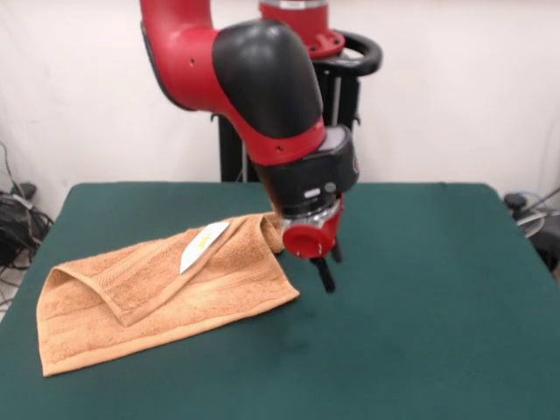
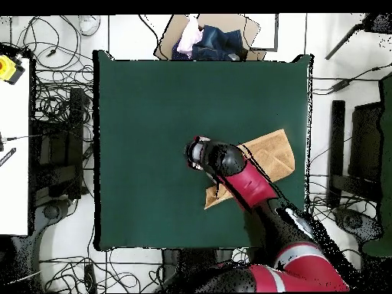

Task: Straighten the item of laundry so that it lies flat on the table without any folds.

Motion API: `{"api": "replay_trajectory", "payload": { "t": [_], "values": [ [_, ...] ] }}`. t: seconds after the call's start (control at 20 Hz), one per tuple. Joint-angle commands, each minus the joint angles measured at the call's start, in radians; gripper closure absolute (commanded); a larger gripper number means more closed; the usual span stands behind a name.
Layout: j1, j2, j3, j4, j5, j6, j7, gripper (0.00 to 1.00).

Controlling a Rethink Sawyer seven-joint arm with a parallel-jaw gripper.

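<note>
Towel from gripper: in the front view the towel lies to the left of the gripper, its right end reaching up to just beside the wrist; the black fingertips point down at bare green just off the towel's right edge.
Gripper state: the fingers are apart; two dark fingers show below the red wrist cap, and the overhead view hides them under the arm.
Contact: nothing appears to be held; whether the wrist touches the raised right corner of the towel is unclear.
Long axis: the towel runs from near-left to far-right in the front view, a slanted strip, with the gripper at its far-right end.
Towel place: on the table, left of centre in the front view; in the overhead view the towel sits right of centre, partly under the arm.
Towel look: orange-tan terry, folded over on itself. An upper layer laps across the lower one, giving a pointed flap near the left end and a ridge along the far side. Woven bands run along the near edge. A white tag lies on top near the far-right end.
Judgement: not yet flat; the top layer most likely has to be drawn off towards the right, away from the left fold, so the corner nearest the gripper looks like the sensible place to take hold.
</note>
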Motion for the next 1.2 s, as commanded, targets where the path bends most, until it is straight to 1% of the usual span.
{"api": "replay_trajectory", "payload": {
  "t": [0.05, 0.1, 0.2, 0.25, 0.35, 0.45, 0.55, 0.65, 0.75, 0.95, 1.2],
  "values": [
    [-0.020, -0.013, 0.060, 0.181, -0.076, -0.113, 0.026, 0.00],
    [-0.020, -0.007, 0.052, 0.174, -0.086, -0.111, 0.022, 0.00],
    [0.009, 0.020, 0.000, 0.124, -0.112, -0.070, 0.012, 0.00],
    [0.057, 0.044, -0.069, 0.066, -0.133, -0.010, 0.014, 0.00],
    [0.123, 0.111, -0.157, -0.020, -0.153, 0.022, 0.040, 0.00],
    [0.221, 0.182, -0.273, -0.093, -0.157, -0.021, 0.099, 0.00],
    [0.283, 0.228, -0.351, -0.132, -0.152, -0.045, 0.135, 0.00],
    [0.301, 0.242, -0.385, -0.143, -0.149, -0.050, 0.141, 0.00],
    [0.296, 0.237, -0.384, -0.133, -0.139, -0.058, 0.138, 0.00],
    [0.265, 0.241, -0.333, -0.086, -0.110, -0.145, 0.139, 0.00],
    [0.211, 0.253, -0.266, -0.048, -0.108, -0.239, 0.142, 0.00]
  ]
}}
